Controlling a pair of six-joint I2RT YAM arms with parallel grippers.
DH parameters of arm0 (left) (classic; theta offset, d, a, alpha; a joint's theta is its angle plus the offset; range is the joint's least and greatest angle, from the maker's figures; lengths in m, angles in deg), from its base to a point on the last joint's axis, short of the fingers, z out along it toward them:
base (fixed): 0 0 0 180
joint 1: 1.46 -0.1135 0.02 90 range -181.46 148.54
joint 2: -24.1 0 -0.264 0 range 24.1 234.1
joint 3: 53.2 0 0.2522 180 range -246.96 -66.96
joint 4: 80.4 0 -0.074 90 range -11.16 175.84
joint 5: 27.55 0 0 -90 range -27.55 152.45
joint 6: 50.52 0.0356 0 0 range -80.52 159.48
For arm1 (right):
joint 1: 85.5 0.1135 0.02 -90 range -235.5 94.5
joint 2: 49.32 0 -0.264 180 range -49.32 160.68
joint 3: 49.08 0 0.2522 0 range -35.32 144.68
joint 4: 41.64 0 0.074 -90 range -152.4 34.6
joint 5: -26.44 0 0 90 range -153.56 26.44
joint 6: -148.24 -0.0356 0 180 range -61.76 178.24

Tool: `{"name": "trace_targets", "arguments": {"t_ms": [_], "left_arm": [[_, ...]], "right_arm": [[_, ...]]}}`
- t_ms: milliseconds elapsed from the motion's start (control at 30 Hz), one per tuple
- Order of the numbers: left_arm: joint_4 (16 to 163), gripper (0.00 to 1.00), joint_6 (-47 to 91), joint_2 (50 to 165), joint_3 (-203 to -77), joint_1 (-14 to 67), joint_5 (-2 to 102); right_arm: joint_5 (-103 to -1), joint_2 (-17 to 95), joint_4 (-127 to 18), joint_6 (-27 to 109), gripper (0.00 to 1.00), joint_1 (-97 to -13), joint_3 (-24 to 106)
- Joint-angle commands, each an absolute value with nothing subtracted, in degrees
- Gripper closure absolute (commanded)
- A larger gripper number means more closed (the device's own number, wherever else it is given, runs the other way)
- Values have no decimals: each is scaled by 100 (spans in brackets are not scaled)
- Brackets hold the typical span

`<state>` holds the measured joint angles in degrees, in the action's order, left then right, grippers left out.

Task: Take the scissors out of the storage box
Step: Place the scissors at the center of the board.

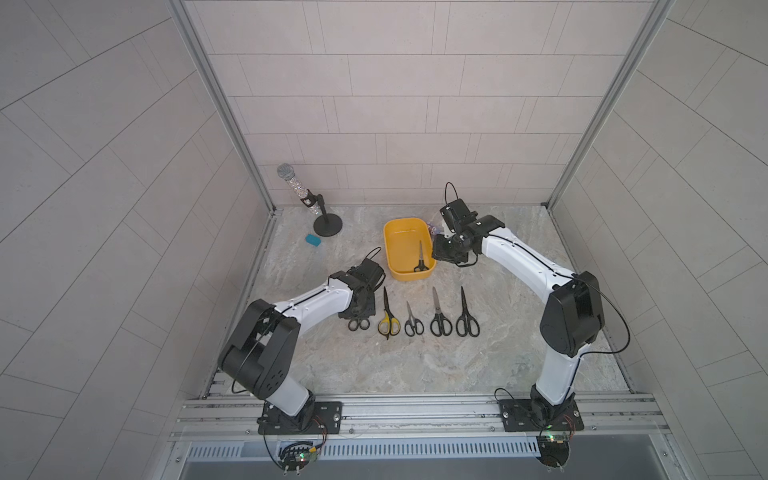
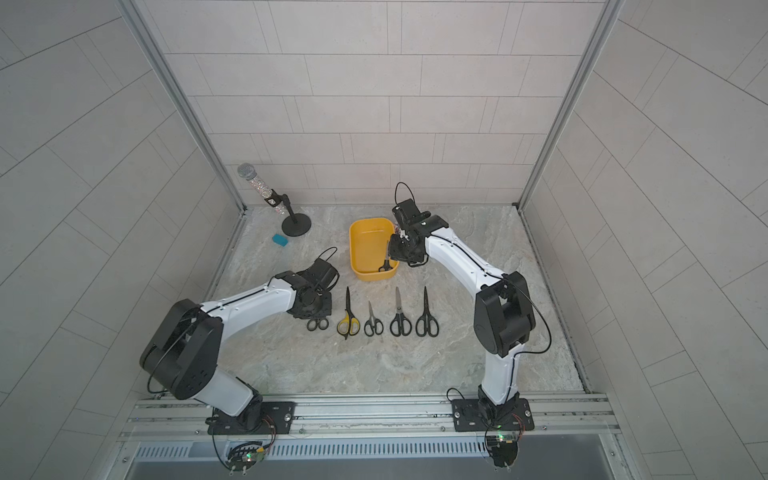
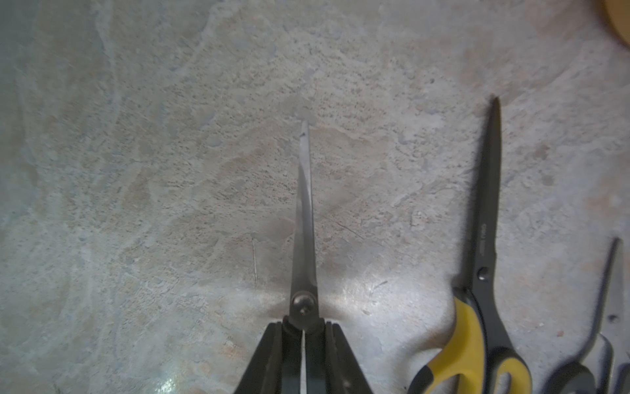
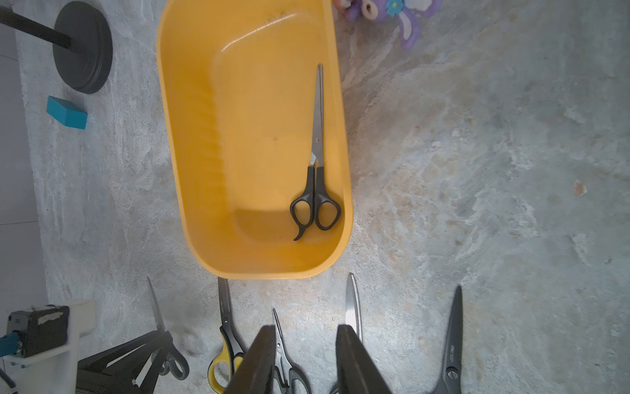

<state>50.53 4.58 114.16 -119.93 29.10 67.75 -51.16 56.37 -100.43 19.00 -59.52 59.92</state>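
Observation:
The mustard-yellow storage box point(image 1: 392, 249) point(image 4: 191, 136) holds one pair of scissors point(image 1: 420, 259) point(image 4: 318, 136) with silver blades and black handles, lying along its right wall. My right gripper point(image 4: 306, 337) point(image 1: 442, 251) hangs open beside the box's right side with nothing between its fingers. My left gripper point(image 3: 303, 341) point(image 1: 359, 309) is shut on a silver-bladed pair point(image 3: 303, 221) just behind the pivot, low at the table. Its black loops point(image 1: 358, 324) stick out at the left end of a row of scissors. The row goes on with a yellow-and-black pair point(image 1: 388, 320) and three black-handled pairs point(image 1: 440, 320).
A glittery microphone on a black stand point(image 1: 328, 226) and a teal block point(image 1: 313, 240) sit at the back left. A purple toy point(image 4: 392, 13) lies against the box's right side, near its back end. Tiled walls close in the marble table point(image 1: 415, 365) on three sides.

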Motion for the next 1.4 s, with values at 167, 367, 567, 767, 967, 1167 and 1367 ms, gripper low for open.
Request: {"name": "trace_targets", "arguments": {"t_ms": [167, 367, 567, 767, 967, 1167, 1367], "left_arm": [[5025, 100, 570, 11486, -11829, 2965, 6642], [5149, 100, 573, 11608, -11794, 2983, 6684], [5222, 100, 617, 11805, -11829, 2987, 6676], [5236, 94, 643, 11840, -11855, 2983, 6702], [5254, 91, 686, 11837, -11888, 2983, 6625], [5114, 72, 722, 11810, -12041, 2988, 6724], [4987, 59, 754, 11805, -12187, 2983, 6844]], "right_arm": [[-5234, 5663, -10163, 1869, 65, -5929, 6125], [-5231, 5663, -10153, 1869, 65, -5923, 6117], [-5249, 5663, -10154, 1895, 65, -5925, 6110], [-5240, 5684, -10148, 1895, 65, -5930, 6114], [-5235, 5708, -10142, 1886, 65, -5927, 6118], [-5196, 5714, -10123, 1893, 65, -5929, 6132], [-5186, 5703, -10117, 1903, 65, -5938, 6135]]}}
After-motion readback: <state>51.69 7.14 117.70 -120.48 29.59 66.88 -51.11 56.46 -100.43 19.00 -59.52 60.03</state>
